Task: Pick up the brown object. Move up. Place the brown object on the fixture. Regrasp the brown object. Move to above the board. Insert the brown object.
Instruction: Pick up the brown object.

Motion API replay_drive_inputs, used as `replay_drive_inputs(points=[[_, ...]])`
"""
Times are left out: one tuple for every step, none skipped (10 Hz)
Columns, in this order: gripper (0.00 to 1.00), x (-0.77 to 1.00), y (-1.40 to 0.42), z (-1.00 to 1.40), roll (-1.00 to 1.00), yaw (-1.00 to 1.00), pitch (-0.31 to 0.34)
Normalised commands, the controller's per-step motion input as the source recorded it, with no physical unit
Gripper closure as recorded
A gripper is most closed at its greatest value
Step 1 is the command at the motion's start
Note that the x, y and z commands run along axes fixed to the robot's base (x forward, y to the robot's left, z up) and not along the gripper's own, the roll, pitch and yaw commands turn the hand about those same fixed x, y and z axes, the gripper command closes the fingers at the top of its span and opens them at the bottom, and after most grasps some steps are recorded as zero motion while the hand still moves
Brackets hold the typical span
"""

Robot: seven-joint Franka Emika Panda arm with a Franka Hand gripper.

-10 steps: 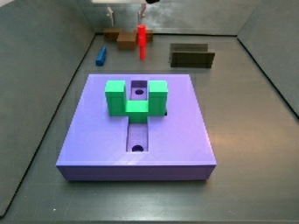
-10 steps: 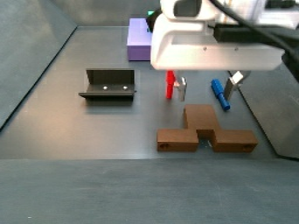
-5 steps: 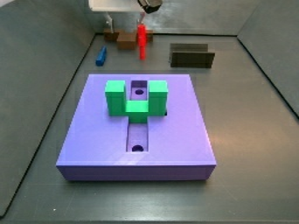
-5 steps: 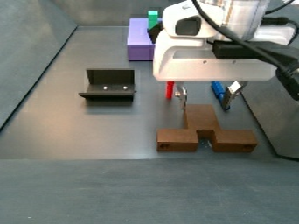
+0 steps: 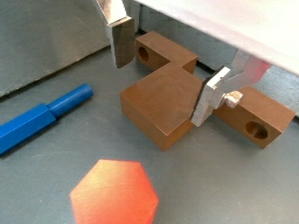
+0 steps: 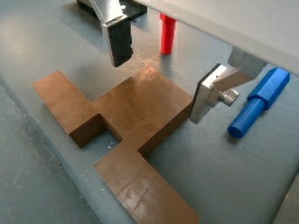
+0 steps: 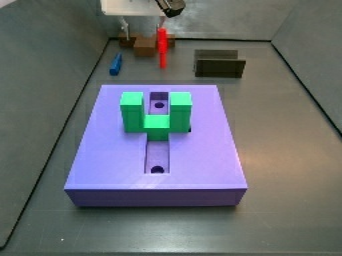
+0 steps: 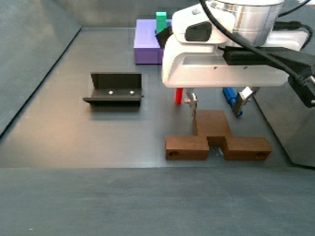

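Note:
The brown object is a T-shaped brown block with round holes in its arms, lying flat on the grey floor. It also shows in a wrist view and in both side views. My gripper is open and low over it, one finger on each side of the block's stem, not touching. The gripper shows in the side views too. The fixture stands empty. The purple board bears a green U-shaped block.
A red peg stands upright just beyond the brown object. A blue peg lies on the floor beside it. Grey walls enclose the floor.
My gripper has come down toward the brown object, fingers now astride its stem. The jaws stay open. Nothing else has moved.

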Motion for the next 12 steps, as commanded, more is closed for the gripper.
replay_drive_inputs(points=[[0.00, 0.06, 0.00, -0.15, -0.35, 0.00, -0.169], [0.00, 0.06, 0.00, -0.17, -0.35, 0.00, -0.169], [0.00, 0.00, 0.00, -0.23, -0.31, 0.00, -0.180], [0.00, 0.00, 0.00, -0.28, -0.22, -0.01, -0.187], [0.00, 0.00, 0.00, -0.36, -0.08, -0.12, -0.203], [0.00, 0.00, 0.00, -0.38, -0.03, -0.21, -0.190], [0.00, 0.05, -0.04, -0.33, 0.00, -0.27, -0.181], [0.00, 0.08, -0.04, -0.28, -0.01, -0.30, -0.169], [0.00, 0.04, 0.00, -0.26, -0.06, -0.22, -0.150], [0.00, 0.01, 0.00, -0.27, -0.05, -0.13, -0.130], [0.00, 0.00, 0.00, -0.23, -0.06, -0.11, -0.116], [0.00, 0.00, 0.00, -0.21, -0.05, -0.09, -0.106]])
